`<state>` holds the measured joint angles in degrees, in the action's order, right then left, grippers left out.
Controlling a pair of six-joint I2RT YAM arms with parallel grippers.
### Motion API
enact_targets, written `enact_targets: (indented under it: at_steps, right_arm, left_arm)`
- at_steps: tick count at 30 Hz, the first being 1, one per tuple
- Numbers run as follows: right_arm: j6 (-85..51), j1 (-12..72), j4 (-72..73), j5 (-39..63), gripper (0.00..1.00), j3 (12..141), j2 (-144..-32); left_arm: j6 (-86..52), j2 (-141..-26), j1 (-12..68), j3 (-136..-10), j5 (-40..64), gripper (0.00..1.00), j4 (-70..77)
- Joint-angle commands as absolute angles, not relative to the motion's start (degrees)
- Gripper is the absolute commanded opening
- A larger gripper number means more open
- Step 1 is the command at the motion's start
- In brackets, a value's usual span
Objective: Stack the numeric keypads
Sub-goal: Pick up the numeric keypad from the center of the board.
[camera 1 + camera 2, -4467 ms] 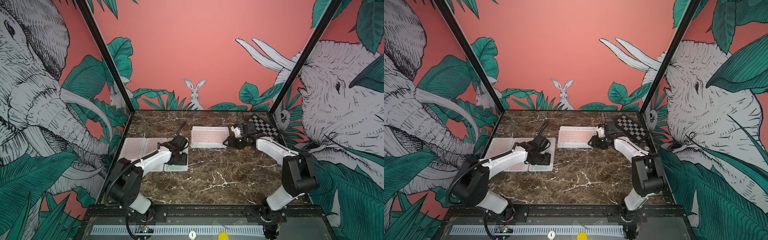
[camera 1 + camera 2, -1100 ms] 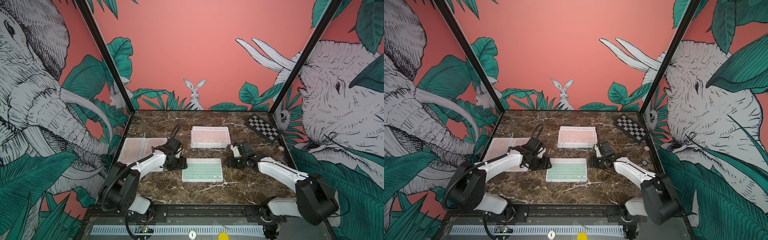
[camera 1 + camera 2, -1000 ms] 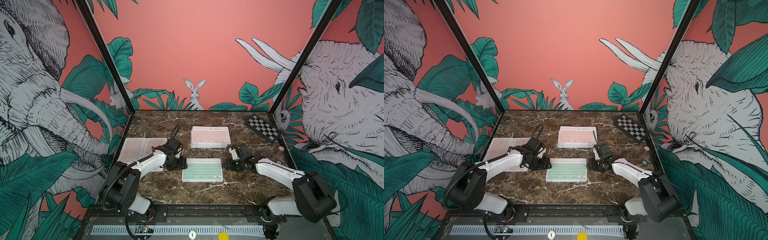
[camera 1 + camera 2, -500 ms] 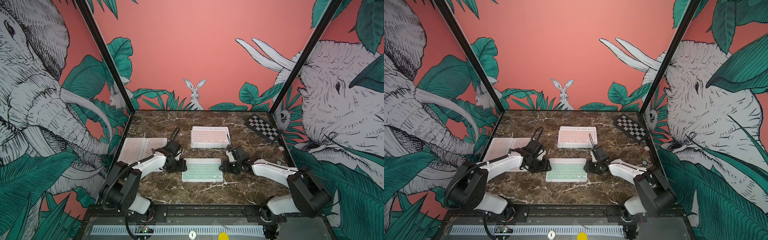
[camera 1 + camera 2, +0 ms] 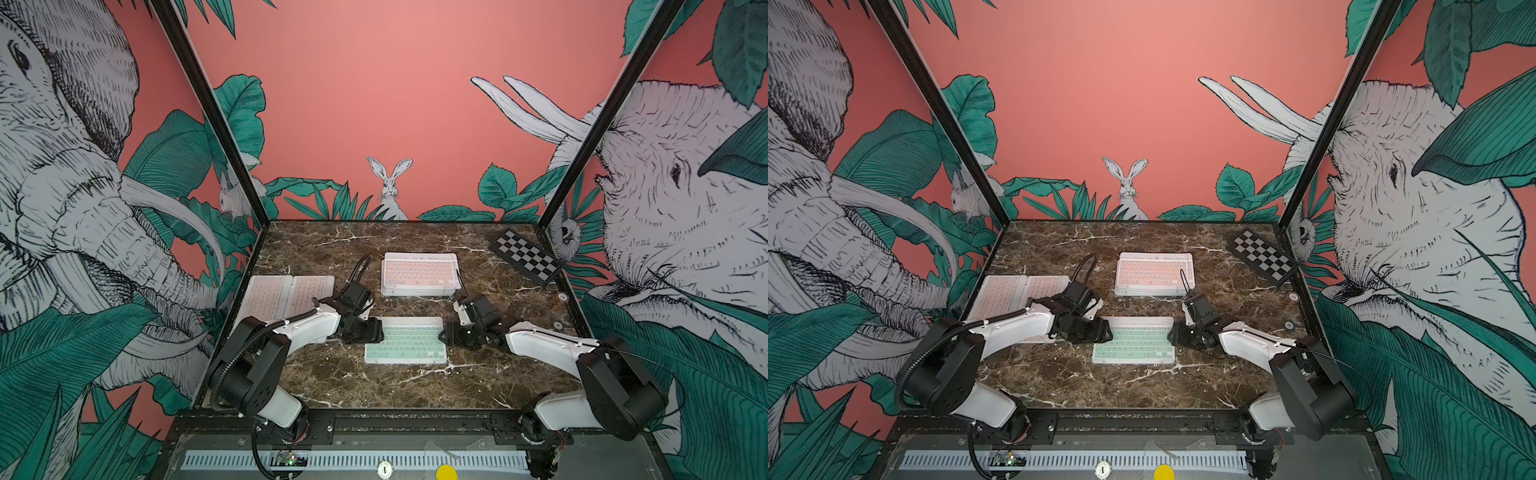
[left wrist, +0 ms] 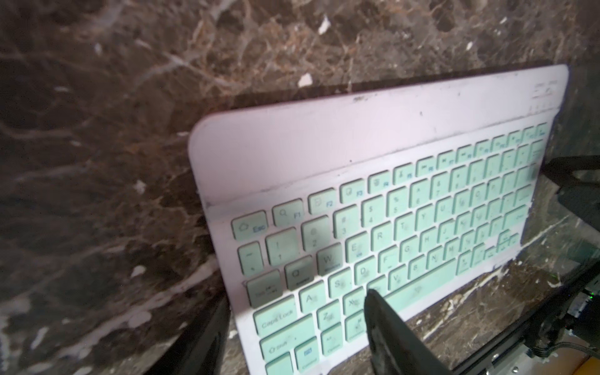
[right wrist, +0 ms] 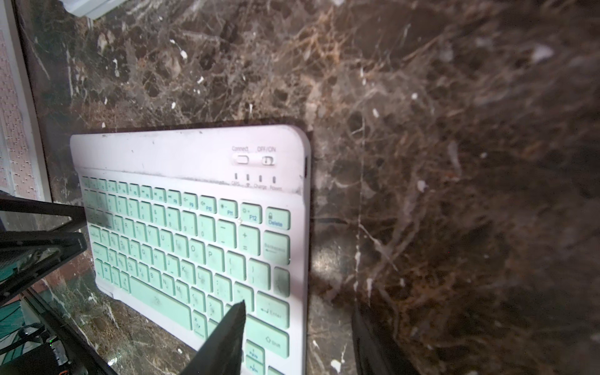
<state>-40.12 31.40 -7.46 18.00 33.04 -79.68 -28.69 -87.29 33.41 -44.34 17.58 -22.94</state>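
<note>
A mint green keypad (image 5: 405, 345) (image 5: 1133, 341) lies at the middle of the marble table. My left gripper (image 5: 372, 332) (image 6: 297, 295) is part open around its left end, with one finger over the keys and the other at the edge beneath. My right gripper (image 5: 446, 334) (image 7: 298, 305) stands open astride the right end. One of its fingers is over the keys (image 7: 194, 233) and the other is off the edge above the table. A stack of pink keypads (image 5: 417, 272) (image 5: 1152, 270) sits behind. Two pink keypads (image 5: 266, 297) (image 5: 309, 293) lie side by side at the left.
A black-and-white checkered board (image 5: 525, 257) lies at the back right corner. Two small round discs (image 5: 562, 296) (image 5: 557, 325) sit near the right edge. Printed walls and black posts close in the table on three sides. Bare marble (image 5: 395, 386) shows in front of the mint keypad.
My right gripper has slid left from beside the mint keypad onto its right end. Earlier my left gripper brought that keypad from the left to the middle; in the last second it has moved a little to the right.
</note>
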Motion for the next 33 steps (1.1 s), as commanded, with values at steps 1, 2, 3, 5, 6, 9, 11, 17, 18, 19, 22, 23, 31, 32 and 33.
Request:
enact_targets:
  at_steps: [1, 2, 3, 5, 6, 9, 11, 17, 18, 19, 22, 23, 31, 32, 33]
  right_arm:
    - [-41.34, 31.81, -8.11, 17.87, 0.53, 31.78, -79.54]
    - [-41.69, 31.82, -7.71, 18.16, 0.53, 31.61, -79.54]
    - [-41.95, 31.82, -7.36, 18.48, 0.53, 31.52, -79.54]
    - [-42.41, 31.82, -6.65, 18.89, 0.53, 31.16, -79.54]
    - [-42.52, 31.89, -6.43, 18.98, 0.53, 31.03, -79.54]
    - [-43.13, 31.9, -5.83, 19.32, 0.53, 30.69, -79.32]
    - [-43.74, 31.9, -5.03, 19.91, 0.53, 30.39, -78.89]
    - [-45.75, 31.9, -2.68, 22.23, 0.53, 30.16, -76.9]
    - [-46.0, 31.9, -2.31, 22.28, 0.53, 30.12, -76.51]
    - [-46.26, 31.9, -1.88, 22.37, 0.53, 29.98, -76.09]
    - [-47.49, 31.82, 0.57, 23.3, 0.53, 29.14, -75.17]
    - [-48.29, 31.77, 1.84, 23.66, 0.53, 28.73, -74.9]
    - [-51.5, 30.29, 8.17, 26.94, 0.52, 27.08, -74.11]
    - [-52.01, 29.94, 9.0, 27.46, 0.52, 26.76, -73.95]
    - [-52.39, 29.59, 9.83, 28.15, 0.52, 26.44, -73.81]
  left_arm:
    - [-29.68, -89.46, 34.84, -43.68, 17.6, 0.68, -22.98]
    - [-29.78, -89.58, 35.19, -43.77, 17.6, 0.68, -22.81]
    - [-29.93, -89.71, 35.47, -43.77, 17.59, 0.68, -22.61]
    - [-30.27, -90.08, 35.91, -44.02, 17.58, 0.68, -22.37]
    - [-30.29, -90.17, 36.05, -44.04, 17.5, 0.68, -22.24]
    - [-30.5, -90.56, 36.32, -44.03, 17.62, 0.68, -21.81]
    - [-30.51, -90.82, 36.39, -44.03, 17.67, 0.68, -21.63]
    - [-30.42, -91.39, 36.85, -44.1, 17.84, 0.68, -21.19]
    - [-30.46, -91.55, 36.91, -44.03, 17.84, 0.68, -21.1]
    - [-30.41, -91.79, 37.03, -44.12, 17.94, 0.68, -21.09]
    - [-30.45, -92.07, 37.38, -44.12, 18.19, 0.68, -20.7]
    - [-30.41, -92.26, 37.44, -44.12, 18.28, 0.68, -20.57]
    - [-30.96, -92.93, 37.72, -43.53, 18.28, 0.68, -19.35]
    - [-31.01, -92.94, 37.74, -43.46, 18.37, 0.68, -19.2]
    - [-31.03, -92.97, 37.79, -43.42, 18.37, 0.68, -19.19]
